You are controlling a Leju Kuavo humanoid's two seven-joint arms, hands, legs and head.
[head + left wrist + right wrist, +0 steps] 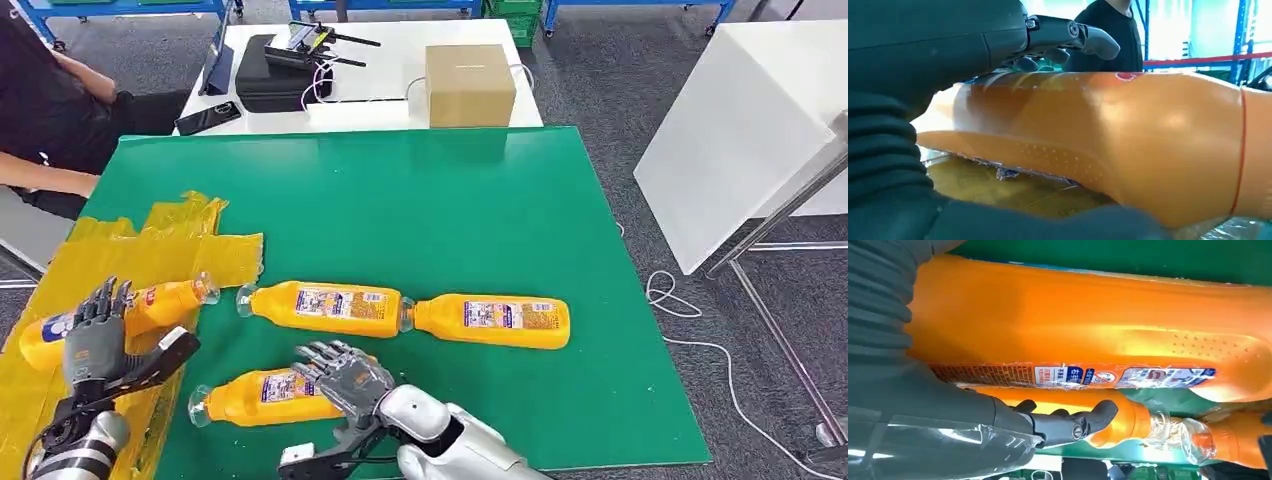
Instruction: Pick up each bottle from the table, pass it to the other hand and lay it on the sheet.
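Green table (420,210) takes up most of the head view, its right edge meeting grey floor (600,90). Crumpled yellow sheet (150,250) covers the table's left side and hangs past its edge. Wide bare green behind and to the right of the bottles.

Four orange bottles, all lying flat. Two in a row mid-table, caps pointing left: middle bottle (325,308) and right bottle (495,320). Near bottle (255,397) lies close to the front edge, cap pointing left. Sheet bottle (140,312) rests on the sheet.

Right hand (345,378) sits over the near bottle's right end, fingers spread and draped on it, thumb below; no closed grip visible. Right wrist view has the bottle body hard against the palm.

Left hand (100,340) is at the sheet bottle, fingers apart, thumb out to the right; left wrist view (998,40) shows the bottle between thumb and fingers, lying on the sheet, not clamped.

Behind: white table (390,60) with cardboard box (470,85); seated person (50,110) at left.
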